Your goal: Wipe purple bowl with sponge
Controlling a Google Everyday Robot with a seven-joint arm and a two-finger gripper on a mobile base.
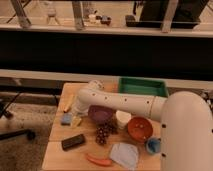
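**My arm (125, 102) stretches over a crowded surface**

My jaws hang low toward the left edge of the surface (56, 154), between the purple bowl (101, 114) and the sponge (66, 119); whether they are clenched or released I cannot tell; the sponge lies just left of them, near that edge; bare wood shows at the front left around a black block (73, 142); the orange-red bowl (139, 128) and blue cup (153, 145) sit right; a green tray (142, 86) lines the back edge, its contents out of sight.

Arm (125, 102) hides far rim of purple bowl (101, 115); pincer (76, 113), by the sponge (66, 119), partly shows.
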